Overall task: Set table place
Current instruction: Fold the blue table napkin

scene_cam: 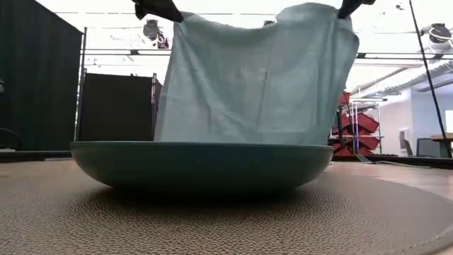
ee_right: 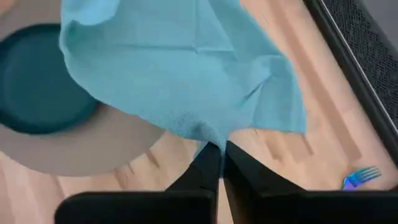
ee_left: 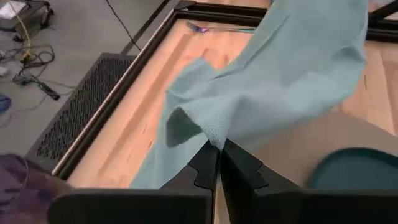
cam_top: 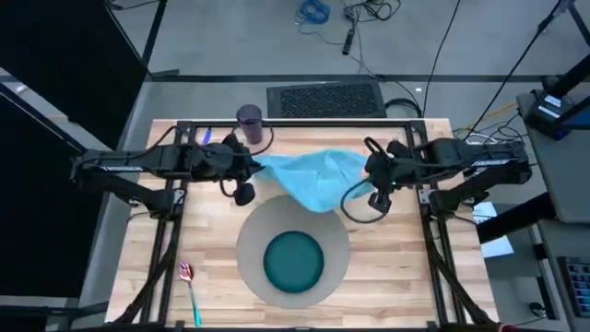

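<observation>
Both end effectors hold the light blue napkin [cam_top: 318,175] stretched between them above the table [cam_top: 406,277], over the far edge of the round grey mat [cam_top: 253,242]. The left end effector [cam_top: 253,166] is clamped on its left corner, the right end effector [cam_top: 371,170] on its right corner. The teal plate [cam_top: 293,260] sits centred on the mat.
</observation>
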`<state>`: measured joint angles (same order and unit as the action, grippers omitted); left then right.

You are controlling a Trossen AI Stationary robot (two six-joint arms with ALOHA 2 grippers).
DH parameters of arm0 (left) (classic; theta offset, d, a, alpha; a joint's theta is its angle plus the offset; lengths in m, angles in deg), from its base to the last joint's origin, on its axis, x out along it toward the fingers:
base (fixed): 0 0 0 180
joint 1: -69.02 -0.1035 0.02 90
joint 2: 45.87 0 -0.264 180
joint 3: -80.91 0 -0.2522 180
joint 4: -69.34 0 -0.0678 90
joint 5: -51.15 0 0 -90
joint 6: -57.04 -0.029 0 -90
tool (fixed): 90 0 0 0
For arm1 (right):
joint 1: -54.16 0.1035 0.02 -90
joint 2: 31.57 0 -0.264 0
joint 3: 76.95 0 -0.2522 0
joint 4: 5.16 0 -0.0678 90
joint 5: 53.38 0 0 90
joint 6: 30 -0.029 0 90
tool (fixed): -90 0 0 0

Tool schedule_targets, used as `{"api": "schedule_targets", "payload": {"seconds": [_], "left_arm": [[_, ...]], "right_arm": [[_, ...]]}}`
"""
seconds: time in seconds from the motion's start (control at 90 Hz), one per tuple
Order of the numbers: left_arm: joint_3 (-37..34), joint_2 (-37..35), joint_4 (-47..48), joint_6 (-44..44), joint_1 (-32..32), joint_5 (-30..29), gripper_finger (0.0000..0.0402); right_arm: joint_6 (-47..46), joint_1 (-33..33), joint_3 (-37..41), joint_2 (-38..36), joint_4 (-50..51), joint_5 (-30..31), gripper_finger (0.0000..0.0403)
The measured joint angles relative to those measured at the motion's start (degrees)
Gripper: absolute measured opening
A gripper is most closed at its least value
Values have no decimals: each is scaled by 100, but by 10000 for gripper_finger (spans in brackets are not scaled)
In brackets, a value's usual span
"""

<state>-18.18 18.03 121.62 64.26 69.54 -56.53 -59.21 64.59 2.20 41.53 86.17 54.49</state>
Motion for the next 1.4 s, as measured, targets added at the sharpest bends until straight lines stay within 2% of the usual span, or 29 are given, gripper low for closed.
{"api": "schedule_targets", "payload": {"seconds": [0.1,0.211,0.267,0.456,0.533,0.689,0.744,0.878,1.0,1.056,1.144,1.3,1.4], "left_arm": [[0,-176,64,84,106,-156,0],[0,-332,189,198,202,-222,0],[0,-376,197,298,281,-242,0],[0,-405,619,570,535,-415,0],[0,-405,818,708,601,-519,0],[0,-411,986,848,695,-688,0],[0,-448,991,864,734,-711,0],[0,-471,1024,971,897,-734,0],[0,-464,1306,1218,1125,-809,0],[0,-466,1468,1350,1211,-936,0],[0,-464,1726,1617,1315,-963,0],[0,-464,1992,1946,1505,-1025,0],[0,-464,2013,1952,1588,-1209,0]], "right_arm": [[127,122,-2,22,-744,-81,0],[311,249,-6,230,-1324,-696,0],[269,349,1,337,-1285,-893,0],[-426,696,0,672,-410,-917,0],[-508,899,5,774,-421,-967,0],[-128,1239,-4,871,-1737,-1165,0],[-73,1292,-4,942,-1894,-1332,0],[-388,1318,-4,1115,-1396,-1509,0],[-693,1369,5,1303,-733,-1311,0],[-738,1373,4,1301,-748,-1076,0],[-597,1369,3,1283,-951,-1062,0],[-274,1354,3,1306,-1333,-1469,0],[-286,1309,3,1307,-1160,-1457,0]]}}
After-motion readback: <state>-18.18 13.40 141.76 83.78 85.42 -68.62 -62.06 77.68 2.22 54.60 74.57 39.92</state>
